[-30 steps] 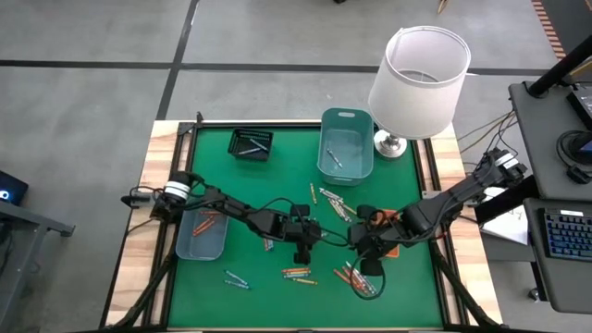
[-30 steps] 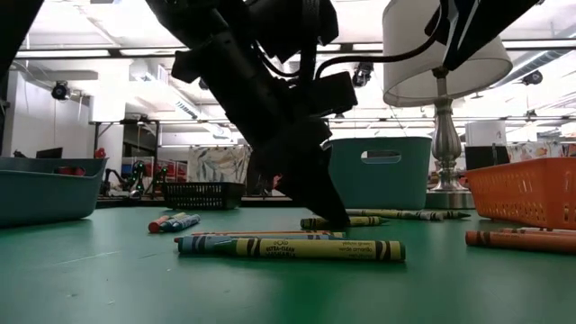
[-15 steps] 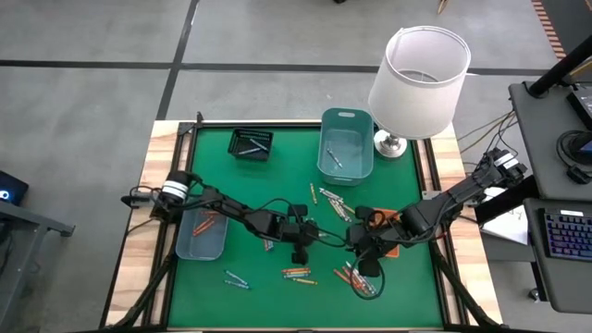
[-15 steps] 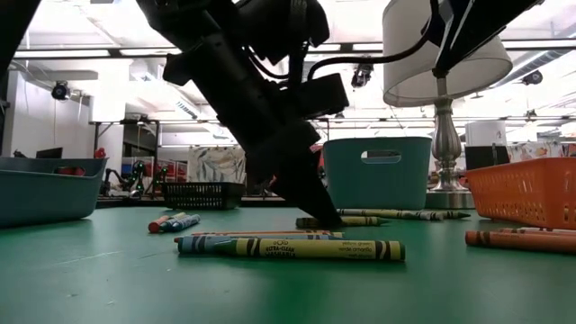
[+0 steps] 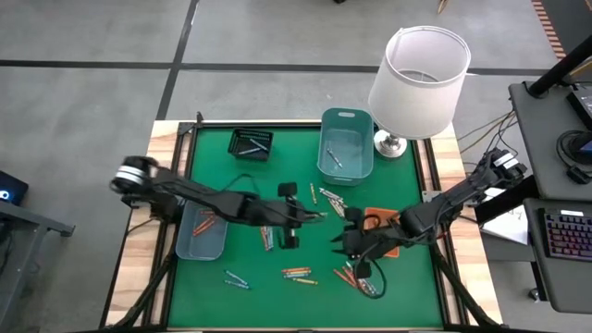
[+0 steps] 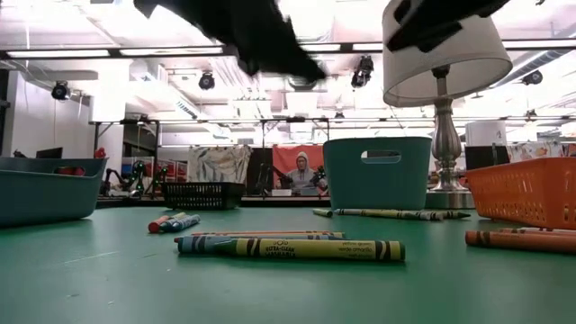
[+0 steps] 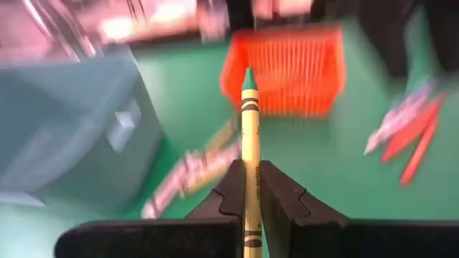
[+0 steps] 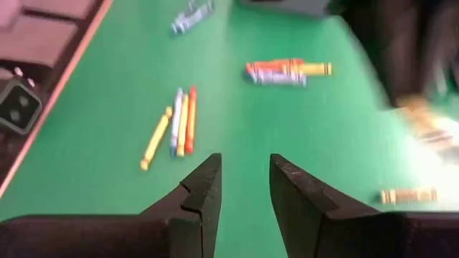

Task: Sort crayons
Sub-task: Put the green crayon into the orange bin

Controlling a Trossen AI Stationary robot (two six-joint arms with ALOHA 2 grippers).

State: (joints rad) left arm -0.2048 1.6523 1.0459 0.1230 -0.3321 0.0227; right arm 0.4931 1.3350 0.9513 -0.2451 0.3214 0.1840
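Crayons lie scattered on the green mat: a row (image 5: 333, 202) near the teal bin, a bunch (image 5: 296, 273) toward the near edge, and others (image 6: 288, 247) in front of the low camera. My left gripper (image 7: 248, 188) is over the middle of the mat (image 5: 310, 216), raised and shut on a yellow-green crayon (image 7: 249, 122). My right gripper (image 8: 242, 188) hovers open above the mat right of centre (image 5: 346, 242), next to the orange basket (image 5: 387, 225), with nothing between its fingers. Loose crayons (image 8: 176, 125) lie on the mat beyond it. My left gripper pinches the yellow-green crayon between its two fingers (image 7: 231, 195), on the crayon's back part (image 7: 249, 215). The crayon lies along the fingers. Its pointed tip (image 7: 248, 76) sticks out well ahead of them. It is lifted clear of the mat.
A teal bin (image 5: 345, 146) and a lamp (image 5: 418, 69) stand right of centre on the far side. A black basket (image 5: 250, 144) sits at the far left and a pale blue tray (image 5: 204, 233) at the left edge. More crayons (image 5: 237, 278) lie near the front.
My left gripper has taken a yellow-green crayon off the mat and risen steeply, tipping toward level and drawing a little toward the far edge. The crayon is now lifted clear. My right gripper has tipped and rolled in place, staying open.
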